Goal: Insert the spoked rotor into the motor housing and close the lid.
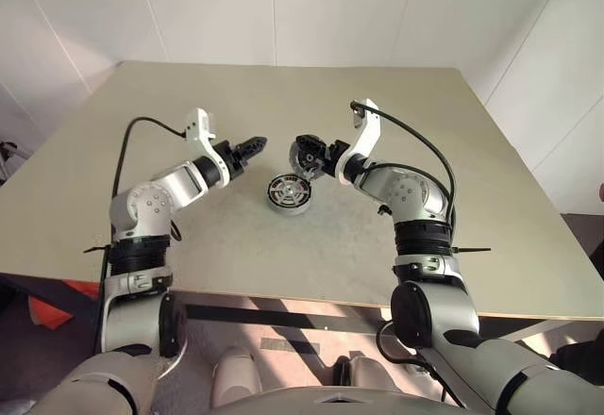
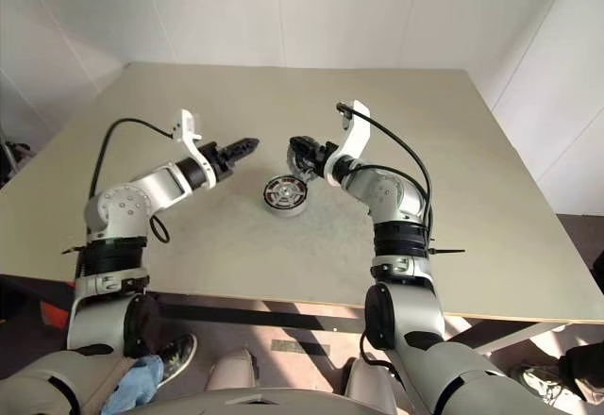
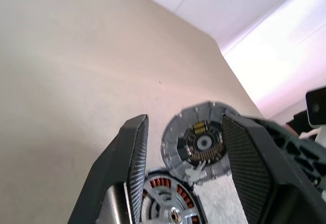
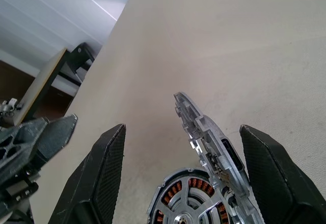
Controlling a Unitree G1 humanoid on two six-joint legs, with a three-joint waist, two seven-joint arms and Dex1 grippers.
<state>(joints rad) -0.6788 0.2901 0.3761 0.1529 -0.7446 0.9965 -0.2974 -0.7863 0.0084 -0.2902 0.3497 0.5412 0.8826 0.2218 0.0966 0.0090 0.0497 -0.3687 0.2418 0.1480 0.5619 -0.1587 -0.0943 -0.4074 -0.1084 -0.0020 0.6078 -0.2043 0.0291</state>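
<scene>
Lying flat at mid-frame on the table (image 1: 472, 151), the motor housing (image 1: 289, 193) faces up, axis vertical: pale rim, red-copper windings, spoked rotor inside. Our left gripper (image 1: 253, 145) hangs released, empty, to its left. Our right gripper (image 1: 304, 156) is open around the lid (image 4: 209, 137), tilted on edge.

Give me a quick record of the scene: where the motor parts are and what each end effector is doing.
table: carries the motor housing
motor housing: flat on the table between the arms, copper windings showing
spoked rotor: seated inside the motor housing
lid: off, tilted on edge above the motor housing
left end effector: open, empty
right end effector: open around the lid
</scene>
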